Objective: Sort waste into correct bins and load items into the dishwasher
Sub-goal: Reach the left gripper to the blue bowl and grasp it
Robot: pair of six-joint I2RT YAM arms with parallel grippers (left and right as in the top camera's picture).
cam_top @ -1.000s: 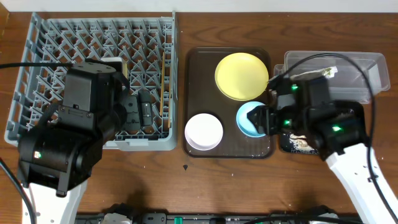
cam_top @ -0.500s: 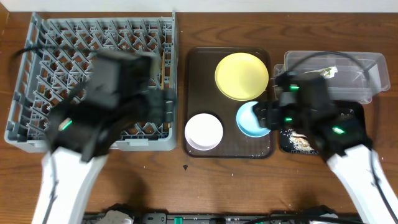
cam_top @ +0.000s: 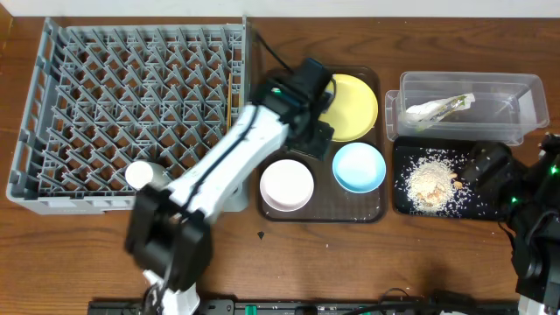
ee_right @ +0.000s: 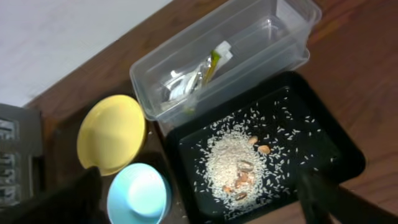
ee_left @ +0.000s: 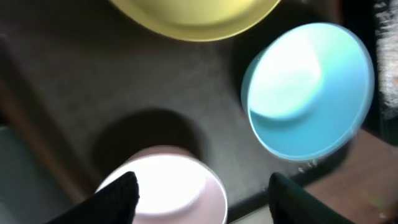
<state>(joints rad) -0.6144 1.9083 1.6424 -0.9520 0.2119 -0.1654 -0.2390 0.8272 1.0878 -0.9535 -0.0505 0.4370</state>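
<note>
Holding the left arm stretched from the near table edge, diagonally over the front right corner of the grey dish rack (cam_top: 26, 114), and onto the dark brown serving tray (cam_top: 324, 208). Hovering the left gripper (ee_left: 202, 200) over the tray floor between the yellow plate (cam_top: 357, 109) and the white bowl (cam_top: 287, 185), with the fingers spread and grasping nothing. Framing the white bowl rim between the two blurred fingertips in the left wrist view, contact not determinable. Covering the left edge of the plate with the arm in the overhead view. Locating the light blue bowl (cam_top: 359, 166) upright and empty, just right of the white bowl, both on the near half of the serving tray. Locating the small white cup (cam_top: 140, 173) near the front edge of the rack and the chopsticks (cam_top: 231, 105) along its right wall. Holding the right gripper (ee_right: 199, 202) raised near the right end of the black tray (cam_top: 477, 208), fully released and empty. Locating the rice scraps (cam_top: 429, 179) heaped on the black tray floor, with loose grains scattered around the heap. Locating the snack wrapper (cam_top: 440, 107) inside the clear tub (cam_top: 516, 118), just behind the black tray on the table (cam_top: 420, 262).
</note>
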